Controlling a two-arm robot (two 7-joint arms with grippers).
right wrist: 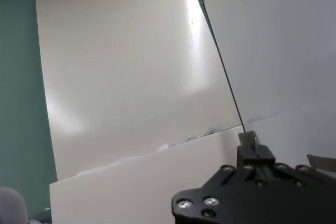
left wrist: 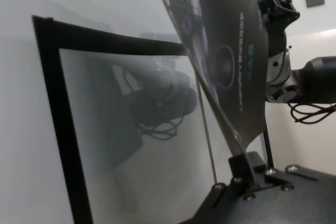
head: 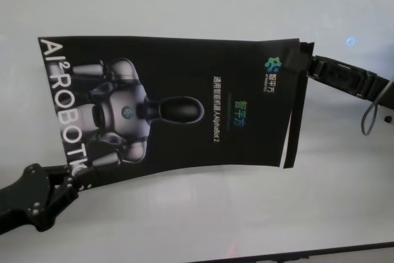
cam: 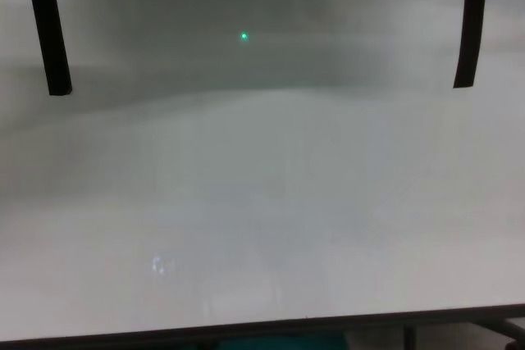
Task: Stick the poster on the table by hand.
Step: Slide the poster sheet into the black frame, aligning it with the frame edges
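- The poster (head: 178, 103) is held in the air above the table (head: 203, 214), printed side up, stretched between the two grippers.
- The left gripper (head: 69, 180) pinches the poster at its near left corner, by the big white letters. The jaws are closed on the sheet edge.
- The right gripper (head: 303, 63) clamps the far right corner, next to the small logo. Holding opposite corners probably keeps the sheet flat, so it can go down without folds.
- Narrow black strips (head: 294, 121) lie on the table below the poster. I think they are the outline for the poster, and the sheet is kept off the table so it does not catch too early.
- The left wrist view shows what the head view cannot: the poster (left wrist: 220, 51) is tilted and clearly apart from the table, its reflection lies on the glossy top, and the right gripper (left wrist: 273, 11) grips the far end.
- The right wrist view shows only the white underside of the poster (right wrist: 131, 77), with the sheet edge going into the fingers (right wrist: 247, 140).
- The chest view shows the poster still above two strips (cam: 51, 38) on the table (cam: 262, 227), so nothing is stuck yet.
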